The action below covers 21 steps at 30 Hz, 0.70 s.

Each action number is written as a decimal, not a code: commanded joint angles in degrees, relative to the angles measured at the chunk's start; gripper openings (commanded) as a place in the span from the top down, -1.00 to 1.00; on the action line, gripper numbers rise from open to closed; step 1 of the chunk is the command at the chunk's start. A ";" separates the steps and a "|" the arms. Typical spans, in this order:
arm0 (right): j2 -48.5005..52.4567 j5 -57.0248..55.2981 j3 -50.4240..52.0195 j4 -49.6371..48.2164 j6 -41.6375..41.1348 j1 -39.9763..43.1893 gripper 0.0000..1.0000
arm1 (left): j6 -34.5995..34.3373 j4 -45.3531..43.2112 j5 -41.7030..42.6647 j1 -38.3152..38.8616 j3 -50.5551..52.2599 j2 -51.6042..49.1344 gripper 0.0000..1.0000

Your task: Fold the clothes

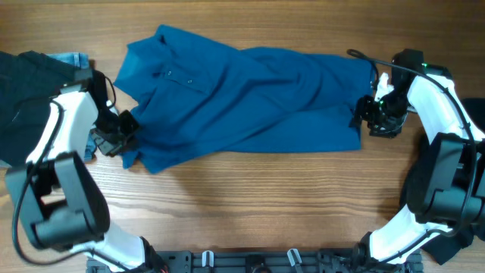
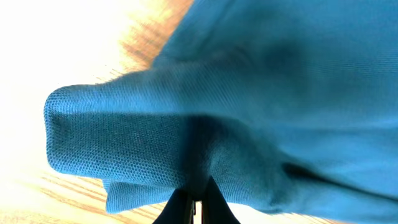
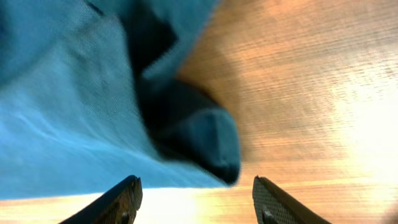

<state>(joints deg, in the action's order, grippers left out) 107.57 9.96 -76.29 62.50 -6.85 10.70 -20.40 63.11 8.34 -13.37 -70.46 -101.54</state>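
Note:
A large teal-blue collared shirt (image 1: 242, 98) lies spread across the wooden table, collar and buttoned placket toward the left. My left gripper (image 1: 127, 129) is at the shirt's lower-left edge, shut on a fold of the fabric; in the left wrist view its closed fingers (image 2: 194, 202) pinch the knit cloth (image 2: 124, 137). My right gripper (image 1: 369, 114) sits at the shirt's right edge. In the right wrist view its fingers (image 3: 196, 199) are wide apart with a bunched corner of the shirt (image 3: 199, 140) just ahead of them, not held.
A black garment (image 1: 23, 91) and a light-blue denim piece (image 1: 72, 59) lie at the far left behind my left arm. Bare wood table (image 1: 258, 197) runs in front of the shirt. A rack edge (image 1: 250, 262) lies at the bottom.

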 commanded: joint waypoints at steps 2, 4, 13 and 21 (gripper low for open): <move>-3.02 -5.77 -0.74 2.32 -0.79 0.22 -0.25 | 0.52 2.89 2.99 -0.26 -1.75 7.23 0.92; -5.07 -5.75 -0.74 2.23 -0.79 0.22 -0.25 | 0.52 4.31 2.99 -0.24 -1.75 8.07 0.92; -12.33 -4.87 -0.74 1.05 2.19 0.24 -0.38 | 0.72 9.86 2.97 -0.24 -1.73 8.22 0.92; -9.55 -0.02 1.81 -2.80 4.02 0.09 -0.37 | 0.70 8.92 2.99 -0.24 -1.73 8.22 0.92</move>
<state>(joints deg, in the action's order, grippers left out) 95.79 6.83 -76.20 60.90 -4.19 10.70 -20.36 72.10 10.61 -13.37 -71.31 -93.84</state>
